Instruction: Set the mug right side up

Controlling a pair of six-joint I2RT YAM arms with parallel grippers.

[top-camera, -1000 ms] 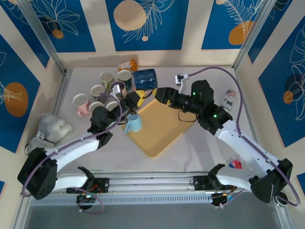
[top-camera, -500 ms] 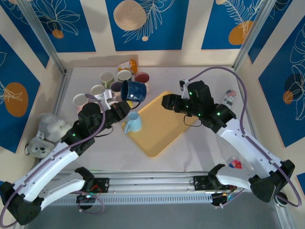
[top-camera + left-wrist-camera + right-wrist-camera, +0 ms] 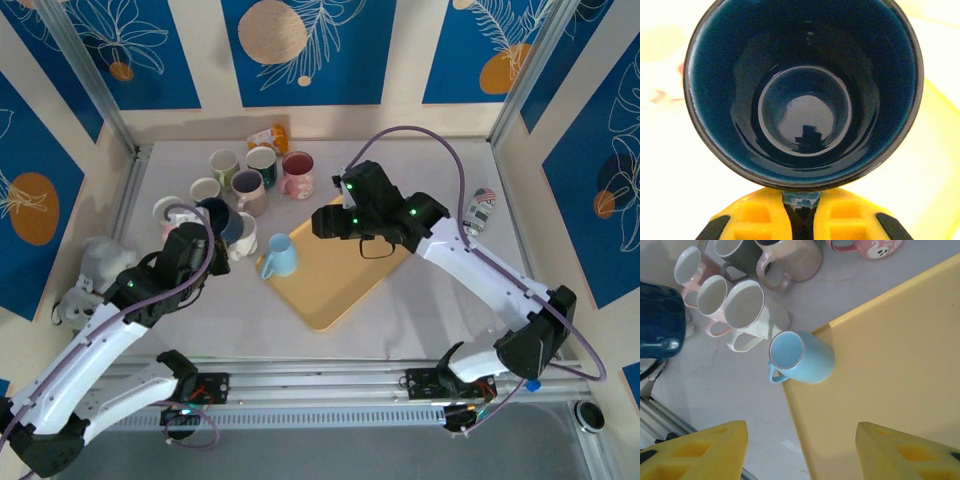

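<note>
Mid-table, left side: left gripper [image 3: 800, 222] has its yellow fingers [image 3: 752, 220] drawn together, pinching a thin dark part at the lip of the dark blue mug [image 3: 802, 110]; rim or handle, cannot tell which. The wrist camera looks straight down the mug's bore to the glossy bottom, so the mouth faces back along the gripper. From overhead the same mug sits at the end of the left arm, just beside the white mug [image 3: 745, 307] and the pink ones, with its dark opening showing from above. Judged mouth-up or close to it, probably tilted. Whether its base touches the table [image 3: 250, 310] cannot be made out. A plush toy [image 3: 105, 265] lies off to the left, well apart. Mid-table: the light blue mug [image 3: 802, 359] stands upright on the corner of the yellow tray [image 3: 900, 350], untouched. The right gripper [image 3: 801, 430] hangs over the tray with fingers wide apart and nothing between them. Far side: a cluster of upright mugs [image 3: 262, 160] near the back wall. Progress estimate: the turning looks mostly done, since the blue mug is no longer mouth-down. Left to do, by my reading: level it, seat it on its base among or beside the other mugs, then let go and back the arm away.
</note>
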